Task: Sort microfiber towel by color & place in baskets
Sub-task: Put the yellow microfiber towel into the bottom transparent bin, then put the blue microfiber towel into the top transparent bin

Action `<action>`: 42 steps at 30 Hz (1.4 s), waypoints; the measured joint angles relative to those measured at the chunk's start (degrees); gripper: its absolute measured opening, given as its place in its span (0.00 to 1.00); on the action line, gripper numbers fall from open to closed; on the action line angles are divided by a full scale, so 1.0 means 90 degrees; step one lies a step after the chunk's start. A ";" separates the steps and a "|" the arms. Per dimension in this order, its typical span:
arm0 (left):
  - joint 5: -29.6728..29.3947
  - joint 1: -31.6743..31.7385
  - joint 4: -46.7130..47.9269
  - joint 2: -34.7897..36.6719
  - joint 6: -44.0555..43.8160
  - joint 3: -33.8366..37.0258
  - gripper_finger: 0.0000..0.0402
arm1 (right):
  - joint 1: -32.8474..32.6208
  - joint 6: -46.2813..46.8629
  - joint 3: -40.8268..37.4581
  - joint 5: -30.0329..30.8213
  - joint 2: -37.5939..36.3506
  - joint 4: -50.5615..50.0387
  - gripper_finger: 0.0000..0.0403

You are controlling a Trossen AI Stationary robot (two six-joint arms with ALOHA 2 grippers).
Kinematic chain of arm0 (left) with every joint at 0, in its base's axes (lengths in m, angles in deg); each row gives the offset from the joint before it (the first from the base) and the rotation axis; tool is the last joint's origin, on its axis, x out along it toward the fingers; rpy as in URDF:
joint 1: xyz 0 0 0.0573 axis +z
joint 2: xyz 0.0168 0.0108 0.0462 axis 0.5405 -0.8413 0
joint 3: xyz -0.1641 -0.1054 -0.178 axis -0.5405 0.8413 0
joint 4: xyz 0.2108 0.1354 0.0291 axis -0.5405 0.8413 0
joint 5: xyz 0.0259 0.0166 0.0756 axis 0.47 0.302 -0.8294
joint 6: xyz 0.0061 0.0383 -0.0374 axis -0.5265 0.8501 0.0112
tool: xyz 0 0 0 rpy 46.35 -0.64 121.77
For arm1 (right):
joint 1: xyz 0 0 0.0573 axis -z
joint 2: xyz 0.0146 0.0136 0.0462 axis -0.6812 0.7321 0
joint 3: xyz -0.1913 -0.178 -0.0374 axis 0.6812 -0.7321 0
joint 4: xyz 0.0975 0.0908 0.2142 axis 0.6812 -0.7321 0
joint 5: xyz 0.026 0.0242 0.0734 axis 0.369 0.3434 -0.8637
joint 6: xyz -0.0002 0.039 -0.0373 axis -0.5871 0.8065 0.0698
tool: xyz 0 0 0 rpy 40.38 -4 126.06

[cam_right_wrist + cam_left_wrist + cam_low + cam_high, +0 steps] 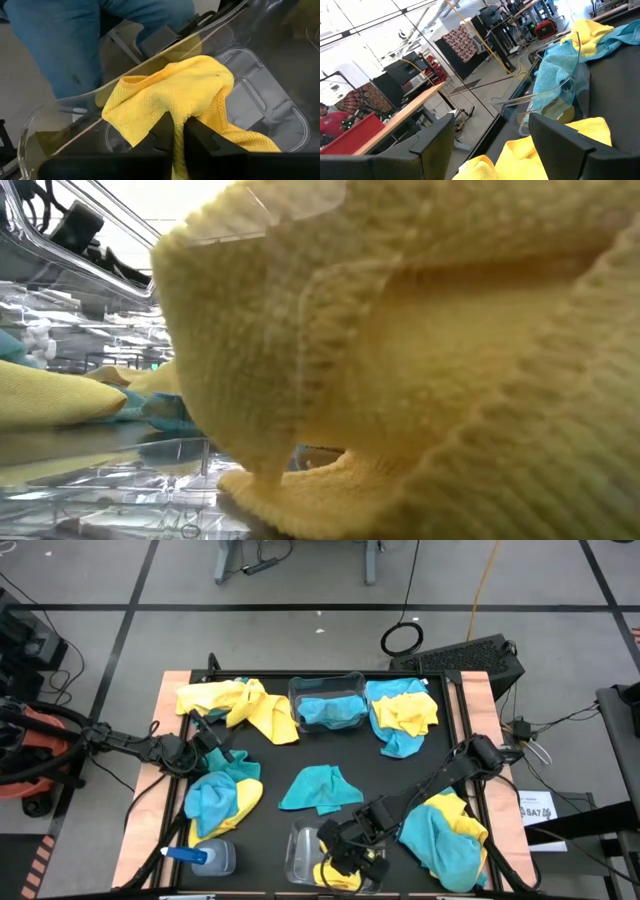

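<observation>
**Yellow cloth going into the near bin**

The right gripper (177,131) is reaching into the clear basket (305,852) at the table's (300,765) near edge, fingers pinching a yellow towel (175,95) (bunched inside the basket). The left gripper (208,736) is hovering near the left edge, jaws apart, holding nothing, just beside another yellow towel (245,705).

A grey tiled floor (300,580) crossed by dark lines surrounds the wood-edged table (150,790), with black cables (402,638) coiled behind it. Beyond, a long wooden bench (405,112) stands near patterned cloth (461,41) hanging under bright ceiling light.
</observation>
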State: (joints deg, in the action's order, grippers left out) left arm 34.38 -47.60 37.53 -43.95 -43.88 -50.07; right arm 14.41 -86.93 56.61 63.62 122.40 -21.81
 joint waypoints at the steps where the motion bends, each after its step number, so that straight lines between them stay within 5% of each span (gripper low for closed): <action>1: 0.0000 -0.0001 0.0000 0.0000 -0.0001 0.0000 0.65 | 0.0000 0.0001 0.0000 -0.0001 0.0000 0.0007 0.09; 10: -0.0002 -0.0001 0.0000 0.0000 0.0000 0.0000 0.65 | 0.0011 0.0307 0.0032 0.0091 -0.0189 -0.0121 0.43; 16: 0.0000 0.0000 -0.0002 0.0000 0.0000 0.0000 0.65 | 0.0005 0.0329 0.0032 0.1137 -0.0738 -0.0397 0.60; 24: 0.0000 -0.0002 0.0002 0.0000 0.0000 0.0000 0.65 | 0.0180 -0.0004 0.0039 0.2551 -0.1415 -0.0721 0.60; 33: 0.0039 -0.0001 0.0000 0.0000 0.0385 0.0000 0.65 | 0.1105 -0.0381 -0.0270 0.2480 -0.1434 -0.0756 0.57; 42: 0.0039 -0.0002 -0.0002 0.0000 0.0338 0.0000 0.65 | 0.2171 -0.0490 -0.1496 0.1461 -0.1430 0.0737 0.57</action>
State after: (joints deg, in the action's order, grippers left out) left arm 34.73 -47.62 37.51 -43.95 -40.84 -50.07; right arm 33.94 -91.34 43.14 76.76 109.53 -15.17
